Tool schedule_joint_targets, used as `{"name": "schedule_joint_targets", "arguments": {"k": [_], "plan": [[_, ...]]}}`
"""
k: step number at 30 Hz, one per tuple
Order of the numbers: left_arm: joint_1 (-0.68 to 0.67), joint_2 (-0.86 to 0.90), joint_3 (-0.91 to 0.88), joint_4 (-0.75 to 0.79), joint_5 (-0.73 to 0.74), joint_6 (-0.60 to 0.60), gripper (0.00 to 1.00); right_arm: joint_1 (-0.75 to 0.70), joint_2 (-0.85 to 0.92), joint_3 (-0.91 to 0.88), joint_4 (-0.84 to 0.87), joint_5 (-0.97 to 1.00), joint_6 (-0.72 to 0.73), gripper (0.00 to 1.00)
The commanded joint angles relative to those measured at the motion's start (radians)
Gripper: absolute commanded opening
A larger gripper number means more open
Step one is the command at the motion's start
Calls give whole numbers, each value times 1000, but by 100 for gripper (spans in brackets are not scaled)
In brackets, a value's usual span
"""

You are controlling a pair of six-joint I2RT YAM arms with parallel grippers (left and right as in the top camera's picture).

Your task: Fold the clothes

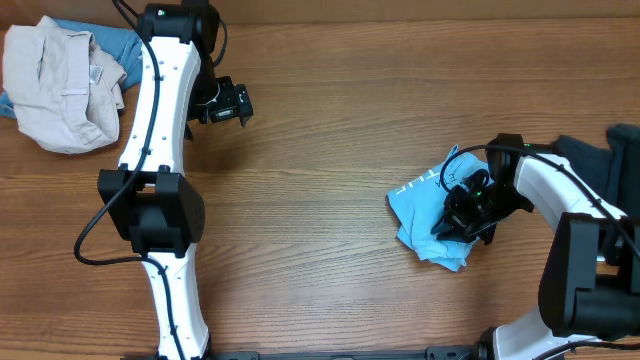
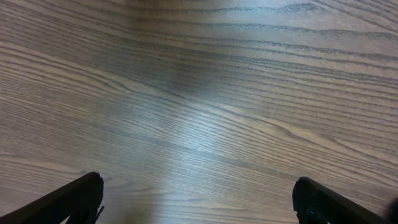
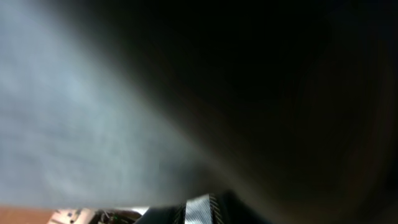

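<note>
1. A wooden table (image 1: 320, 230) seen from above, with one robot arm on each side.
2. The light blue T-shirt (image 1: 418, 218) lies crumpled in a small heap on the right half of the table. A little dark lettering shows on its upper edge.
3. The right gripper (image 1: 463, 217) is pressed down into the right side of the T-shirt heap, touching the cloth. Its own camera is filled with blurred cloth, pale blue-grey on the left and dark on the right. Its fingers are closed.
4. The left gripper (image 1: 228, 103) hangs over bare wood in the upper left part of the table, well apart from the T-shirt. In its own camera, its two black fingers (image 2: 74, 200) stand wide apart with nothing between them.
5. A beige garment (image 1: 60, 85) lies bunched in the far left corner, on top of a denim-blue garment (image 1: 112, 42).
6. A dark navy garment (image 1: 588, 160) lies at the right edge, behind the right arm.
</note>
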Motion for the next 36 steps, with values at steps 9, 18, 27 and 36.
{"name": "schedule_joint_targets", "arguments": {"k": [9,18,27,36], "plan": [[-7,-30,-5,-3,-3,20,100,-24,-69,455,-328,289,130,17],[-7,-30,-5,9,-3,19,100,-124,-61,158,-145,190,123,20],[-7,-30,-5,5,-3,27,100,-153,-60,122,-150,536,427,11],[-10,-30,-5,22,166,120,100,-223,-60,332,-290,588,393,75]]}}
